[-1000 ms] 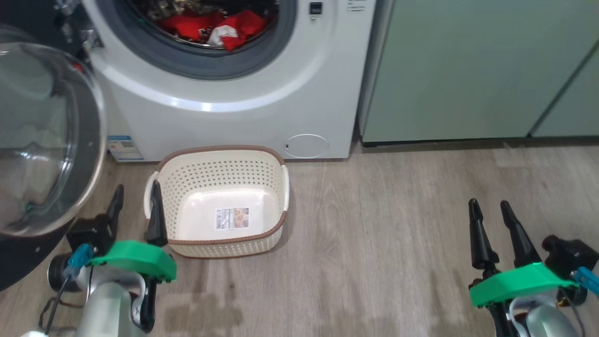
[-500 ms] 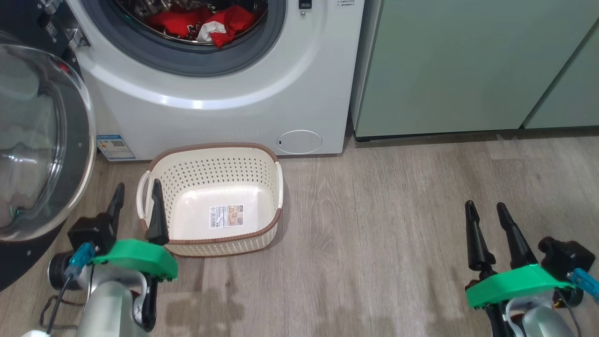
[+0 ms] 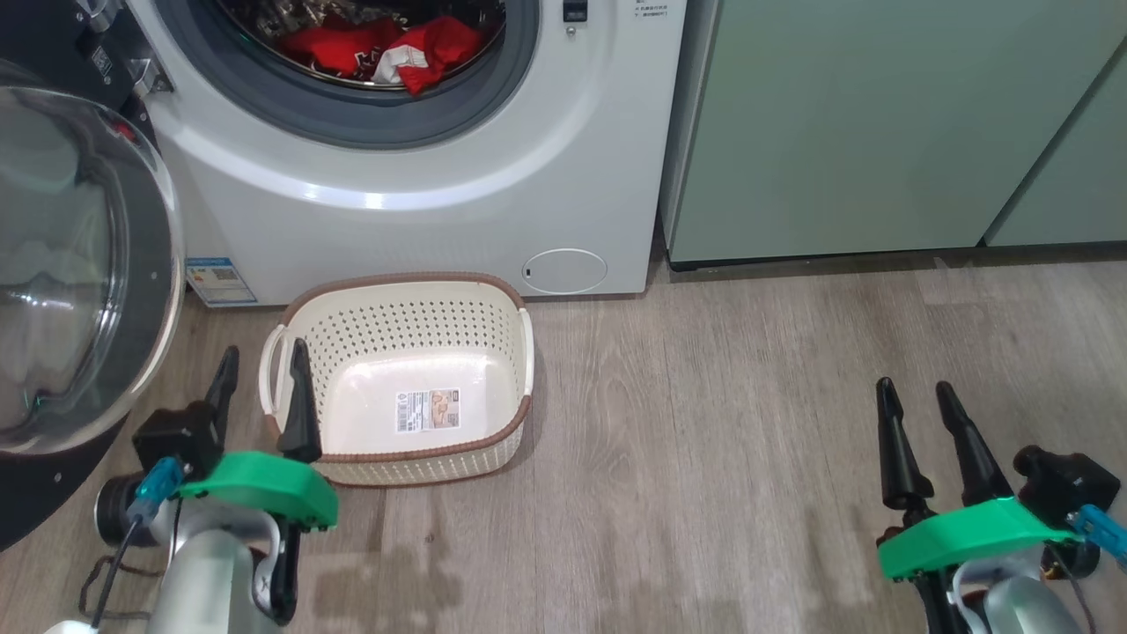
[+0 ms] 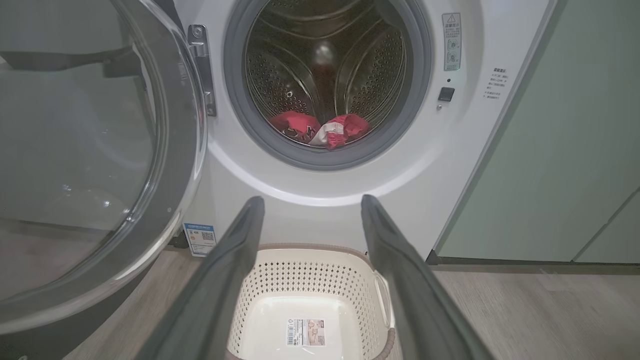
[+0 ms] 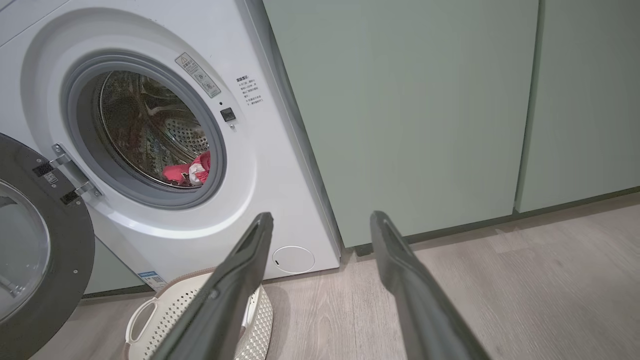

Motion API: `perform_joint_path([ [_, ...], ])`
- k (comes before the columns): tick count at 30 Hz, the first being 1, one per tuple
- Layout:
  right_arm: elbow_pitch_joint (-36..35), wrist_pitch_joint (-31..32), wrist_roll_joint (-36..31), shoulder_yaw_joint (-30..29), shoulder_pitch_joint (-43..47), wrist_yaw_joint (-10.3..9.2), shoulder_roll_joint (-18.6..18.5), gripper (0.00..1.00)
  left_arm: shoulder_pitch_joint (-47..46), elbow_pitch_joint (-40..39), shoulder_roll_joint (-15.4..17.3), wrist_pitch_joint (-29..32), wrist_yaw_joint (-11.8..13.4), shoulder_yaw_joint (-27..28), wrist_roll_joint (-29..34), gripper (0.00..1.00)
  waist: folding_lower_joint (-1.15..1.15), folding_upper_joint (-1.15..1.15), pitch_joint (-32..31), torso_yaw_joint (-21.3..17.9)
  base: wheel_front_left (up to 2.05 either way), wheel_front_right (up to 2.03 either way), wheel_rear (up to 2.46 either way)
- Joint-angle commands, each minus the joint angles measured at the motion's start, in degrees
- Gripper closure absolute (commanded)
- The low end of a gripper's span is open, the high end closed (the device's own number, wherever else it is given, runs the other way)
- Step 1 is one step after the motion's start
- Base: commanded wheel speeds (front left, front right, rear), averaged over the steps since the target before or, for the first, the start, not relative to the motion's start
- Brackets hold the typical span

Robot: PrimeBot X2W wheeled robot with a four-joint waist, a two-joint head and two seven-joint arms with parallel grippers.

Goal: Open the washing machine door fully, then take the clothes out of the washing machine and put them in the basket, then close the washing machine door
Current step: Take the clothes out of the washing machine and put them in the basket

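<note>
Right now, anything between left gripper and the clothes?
Nothing visible. The washing machine door is swung aside; the left gripper faces the open drum, clothes near its front. The basket sits lower, below that line.

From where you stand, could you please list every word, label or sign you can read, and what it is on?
Nothing can be quoted; all is too small or blurred.
Tall pale sticker on the upper front of the white front-loading washing machine: a warning triangle at its top, print unreadable.
Dark printed lines beside it: unreadable.
Blue sticker on its lower front: unreadable.
Label in the cream perforated plastic basket: unreadable.
</note>
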Motion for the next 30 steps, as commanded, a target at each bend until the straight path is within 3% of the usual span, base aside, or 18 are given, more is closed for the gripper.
perform_joint_path([
  [1,-2.0,-0.5,-1.0,0.6,-1.1,-0.03,-0.5,0.00,-1.5,-1.4,0.9,-0.4,0.1,1.3,-0.4,0.00,0.00,0.00,0.0,0.0,0.00,0.00,0.00],
  [10,-2.8,-0.5,-1.9,-0.2,-1.0,-0.03,-0.2,0.00,-1.8,-1.2,0.9,-0.4,-0.3,1.0,-0.7,0.00,0.00,0.00,0.0,0.2,0.89,-0.89,0.00],
  [30,-2.4,-0.5,-1.6,-0.1,-1.5,-0.03,-0.2,0.00,-2.5,-1.4,0.9,-0.4,-0.2,-0.8,-1.0,0.00,0.00,0.00,0.5,0.4,1.89,-1.86,-0.03],
])
